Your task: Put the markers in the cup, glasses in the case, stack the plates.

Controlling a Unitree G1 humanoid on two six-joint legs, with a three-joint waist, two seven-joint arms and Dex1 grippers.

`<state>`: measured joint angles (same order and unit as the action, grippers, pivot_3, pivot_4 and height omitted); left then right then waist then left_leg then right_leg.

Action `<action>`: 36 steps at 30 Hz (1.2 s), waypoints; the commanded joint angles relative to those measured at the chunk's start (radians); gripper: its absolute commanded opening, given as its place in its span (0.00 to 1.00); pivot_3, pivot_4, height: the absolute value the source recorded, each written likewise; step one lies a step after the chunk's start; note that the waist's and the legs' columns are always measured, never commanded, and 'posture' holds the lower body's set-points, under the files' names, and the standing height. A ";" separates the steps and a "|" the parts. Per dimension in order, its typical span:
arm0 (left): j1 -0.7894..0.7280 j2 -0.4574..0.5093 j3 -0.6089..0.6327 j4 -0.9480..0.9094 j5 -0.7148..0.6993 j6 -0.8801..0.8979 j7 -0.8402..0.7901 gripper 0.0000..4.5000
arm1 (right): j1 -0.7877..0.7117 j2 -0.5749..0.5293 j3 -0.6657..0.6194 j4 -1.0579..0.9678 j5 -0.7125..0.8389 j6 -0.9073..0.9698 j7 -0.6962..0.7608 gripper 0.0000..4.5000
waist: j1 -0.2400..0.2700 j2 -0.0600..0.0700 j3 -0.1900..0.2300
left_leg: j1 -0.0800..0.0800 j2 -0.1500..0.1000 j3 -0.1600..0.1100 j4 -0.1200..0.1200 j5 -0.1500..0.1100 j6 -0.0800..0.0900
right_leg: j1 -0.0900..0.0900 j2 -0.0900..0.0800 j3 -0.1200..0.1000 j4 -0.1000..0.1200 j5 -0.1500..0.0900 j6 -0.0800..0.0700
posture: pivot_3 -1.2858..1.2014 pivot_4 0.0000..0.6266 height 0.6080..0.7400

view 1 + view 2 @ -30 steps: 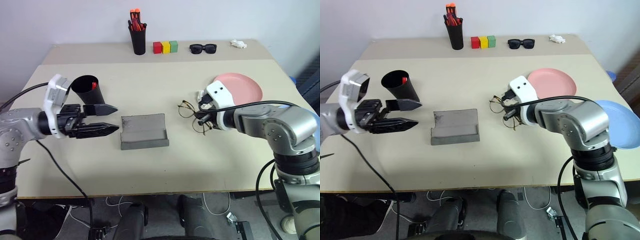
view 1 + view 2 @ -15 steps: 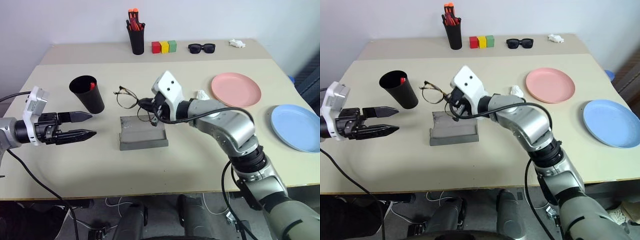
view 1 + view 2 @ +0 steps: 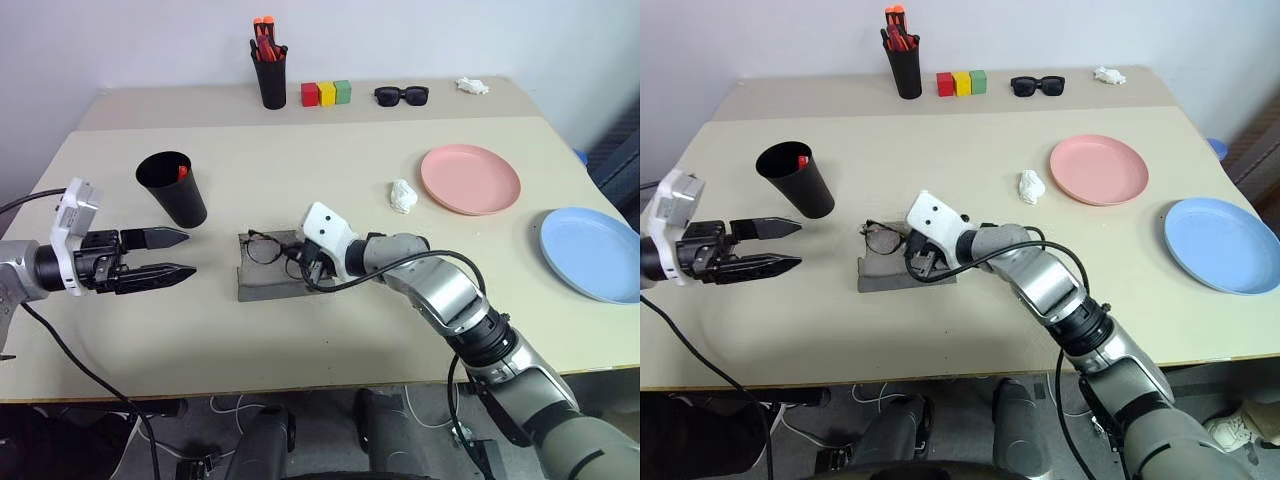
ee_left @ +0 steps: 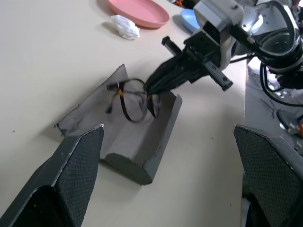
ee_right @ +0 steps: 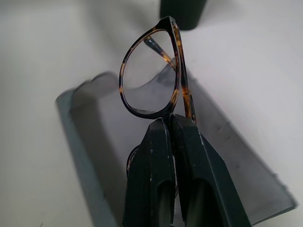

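Note:
The grey case [image 3: 262, 284] lies open at the table's middle. My right gripper [image 3: 303, 267] is shut on the rim of the tortoiseshell glasses [image 4: 135, 99], holding them on edge just over the case's lining [image 5: 90, 137]. My left gripper [image 3: 188, 252] stands open to the case's left, nothing between its fingers, pointing toward the case. Behind the left gripper stands the black cup [image 3: 172, 190] with a red-ended marker [image 3: 183, 172] inside. The pink plate [image 3: 470, 179] and the blue plate [image 3: 590, 253] lie apart at the right.
A black pen holder with orange-tipped pens [image 3: 270, 75], three coloured blocks [image 3: 327, 94] and black sunglasses [image 3: 402, 96] line the table's back. A crumpled white scrap [image 3: 402, 195] lies between case and pink plate, another [image 3: 477, 87] at the back right.
My right gripper has carried the glasses left from beside the pink plate and lowered them onto the open case. The left gripper has drawn back a little to the left.

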<state>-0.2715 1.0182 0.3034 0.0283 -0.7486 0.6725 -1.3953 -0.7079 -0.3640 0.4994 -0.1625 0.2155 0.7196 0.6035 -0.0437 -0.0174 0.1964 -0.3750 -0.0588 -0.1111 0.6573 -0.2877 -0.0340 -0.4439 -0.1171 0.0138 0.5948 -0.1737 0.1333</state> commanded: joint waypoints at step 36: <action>-0.298 -0.212 -0.056 0.220 0.151 -0.166 0.238 0.94 | 0.075 0.083 -0.440 -0.176 0.198 0.011 0.089 1.00 | 0.009 -0.001 -0.001 | 0.000 -0.001 -0.001 0.000 0.001 -0.002 | 0.001 0.000 0.000 0.000 0.002 -0.002 | 0.52 0.24 1.00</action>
<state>-0.5426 0.8114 0.2530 0.2222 -0.6372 0.5564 -1.1848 -0.6500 -0.2640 0.0700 -0.2908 0.3984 0.7537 0.6860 -0.0350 -0.0183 0.1958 -0.3745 -0.0595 -0.1116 0.6572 -0.2865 -0.0360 -0.4432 -0.1173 0.0137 0.5950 -0.1720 0.1316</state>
